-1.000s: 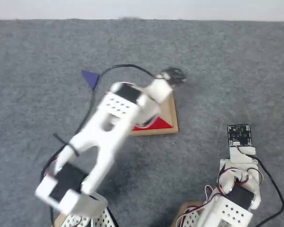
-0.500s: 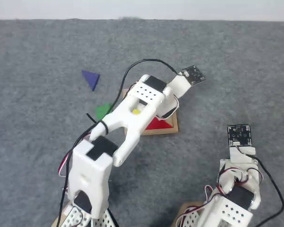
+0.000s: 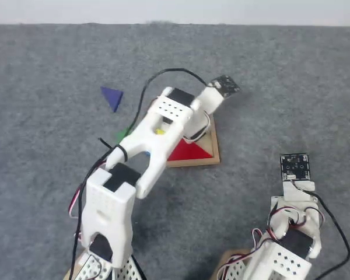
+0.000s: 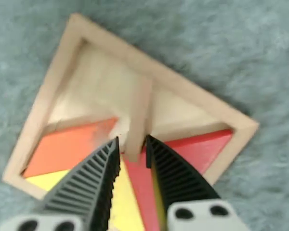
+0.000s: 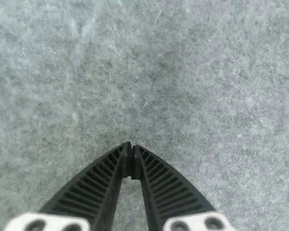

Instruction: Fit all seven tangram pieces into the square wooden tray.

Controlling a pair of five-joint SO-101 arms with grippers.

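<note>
The square wooden tray [image 4: 183, 85] lies under my left gripper [image 4: 132, 142], which is shut on a thin pale wood-coloured piece [image 4: 136, 120] held edge-on above the tray's middle. Orange [image 4: 67, 147], yellow [image 4: 47, 179] and red [image 4: 197, 149] pieces lie flat in the tray. From above, the left arm [image 3: 163, 131] stretches across the tray [image 3: 214, 140], leaving the red piece [image 3: 189, 151] showing. A blue triangle [image 3: 112, 97] lies on the carpet to the far left. A green piece [image 3: 123, 134] peeks out beside the arm. My right gripper [image 5: 130, 159] is shut over bare carpet.
The right arm [image 3: 291, 233] is folded back at the near right corner, well away from the tray. Grey carpet covers the whole table, with open room to the right of the tray and along the far side.
The left arm has swung from the left over the tray, its wrist going right and then slightly back. The arm now covers most of the green piece. The right arm has kept still.
</note>
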